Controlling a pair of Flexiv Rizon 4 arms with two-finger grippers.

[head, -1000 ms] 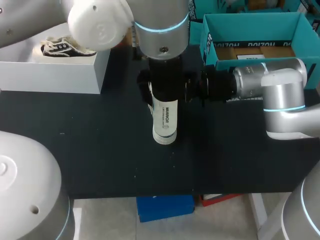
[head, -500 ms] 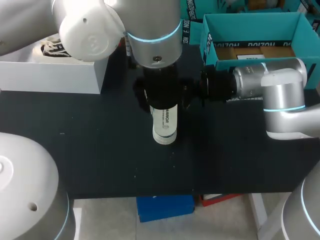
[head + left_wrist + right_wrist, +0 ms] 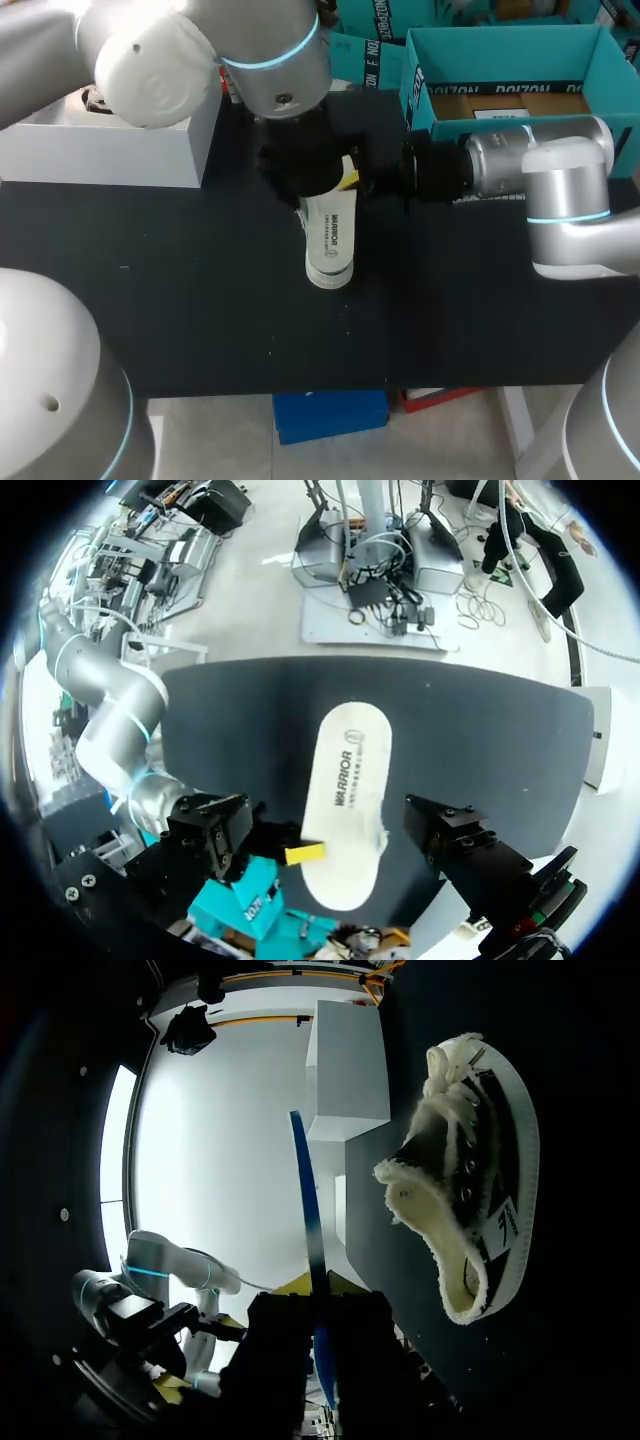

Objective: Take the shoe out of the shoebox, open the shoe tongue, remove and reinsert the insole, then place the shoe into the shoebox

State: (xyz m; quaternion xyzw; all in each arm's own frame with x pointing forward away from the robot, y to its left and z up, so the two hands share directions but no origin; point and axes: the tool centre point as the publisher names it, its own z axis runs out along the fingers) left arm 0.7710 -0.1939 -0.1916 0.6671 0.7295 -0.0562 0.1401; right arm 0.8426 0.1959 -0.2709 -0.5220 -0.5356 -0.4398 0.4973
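Insole (image 3: 345, 800), thin oval; shoe (image 3: 485, 1175), fleece-lined

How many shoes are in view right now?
2. One shoe stands on the table, in the right wrist view; the second shoe sits on the white box, mostly hidden behind my left arm.

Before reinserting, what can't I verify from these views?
Head view: the left arm and the insole hide the shoe almost entirely, and most of the second shoe on the white box.
Left wrist view: shoe mostly hidden beneath the insole.
Right wrist view: insole only edge-on; shoe's inside only partly visible.
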